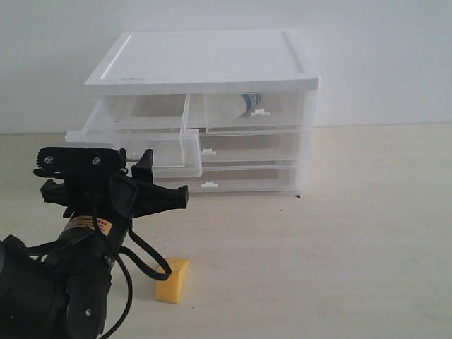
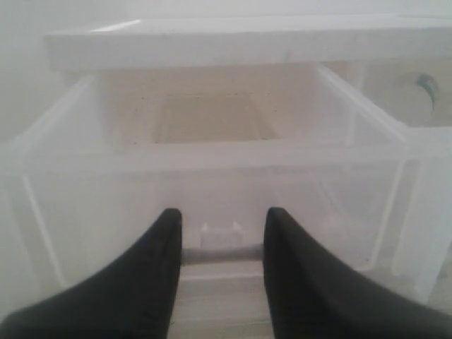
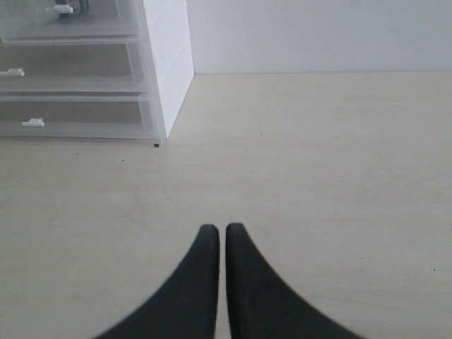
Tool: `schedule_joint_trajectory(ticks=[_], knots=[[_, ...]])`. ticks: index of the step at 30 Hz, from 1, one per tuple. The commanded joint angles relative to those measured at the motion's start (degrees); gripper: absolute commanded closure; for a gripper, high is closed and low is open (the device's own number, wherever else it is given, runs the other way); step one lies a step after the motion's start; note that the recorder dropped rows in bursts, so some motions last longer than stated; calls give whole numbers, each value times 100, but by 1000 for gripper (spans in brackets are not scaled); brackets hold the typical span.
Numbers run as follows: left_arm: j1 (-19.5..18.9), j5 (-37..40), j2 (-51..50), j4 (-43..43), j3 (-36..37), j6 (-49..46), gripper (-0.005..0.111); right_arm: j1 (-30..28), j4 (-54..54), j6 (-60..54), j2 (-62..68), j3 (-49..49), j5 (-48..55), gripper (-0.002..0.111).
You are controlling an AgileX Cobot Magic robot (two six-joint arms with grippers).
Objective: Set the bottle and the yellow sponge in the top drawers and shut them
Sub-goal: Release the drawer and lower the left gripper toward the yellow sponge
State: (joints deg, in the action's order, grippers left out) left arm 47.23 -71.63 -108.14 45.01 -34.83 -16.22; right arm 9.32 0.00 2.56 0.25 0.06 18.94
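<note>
Foam is what the yellow sponge (image 1: 173,280) appears to be: light, soft and squashy. A gentle pinch across its two flat sides should hold it, and it will probably give under the jaws rather than slip. It lies on the tabletop (image 1: 339,233), just beside the left arm (image 1: 70,261) and well in front of the cabinet (image 1: 205,60).

The top left drawer (image 1: 141,145) stands pulled out and looks empty. The left jaws are part open and hold the drawer's handle. The drawer's small white handle tab (image 2: 220,232) sits in the gap between them, gripped by them.

The bottle (image 1: 251,101) shows as a white body with a blue label through the cloudy front of the shut top right drawer (image 1: 282,109). Its cap and how it stands cannot be made out.

The right jaws are pressed together, empty, over the tabletop, and that arm is outside the exterior view. The left arm hides part of the open drawer's front.
</note>
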Motion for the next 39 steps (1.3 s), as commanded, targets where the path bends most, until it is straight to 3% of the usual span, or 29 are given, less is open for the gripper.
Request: schedule_joint_trajectory(ticks=[1, 4, 9, 12, 16, 26, 32, 39], knots=[[82, 166, 50, 82, 56, 39, 102, -15, -32, 3, -25, -6, -47, 107], [82, 166, 50, 82, 56, 39, 92, -15, -32, 3, -25, -6, -47, 107], [82, 173, 50, 82, 56, 39, 54, -15, -32, 3, -25, -6, -47, 107], [82, 227, 50, 82, 109, 39, 44, -15, -32, 3, -25, -6, -47, 107], [82, 321, 125, 82, 310, 39, 43, -15, -32, 3, -25, -6, -47, 107], [346, 1566, 1331, -22, 1218, -118, 44, -15, -32, 3, -25, -6, -47, 107], [369, 3345, 2071, -374, 1237, -1059, 44, -15, -32, 3, -25, -6, -47, 107], [369, 5589, 2132, 1123, 476, -2836, 44, -15, -32, 3, -25, -6, -47, 107]])
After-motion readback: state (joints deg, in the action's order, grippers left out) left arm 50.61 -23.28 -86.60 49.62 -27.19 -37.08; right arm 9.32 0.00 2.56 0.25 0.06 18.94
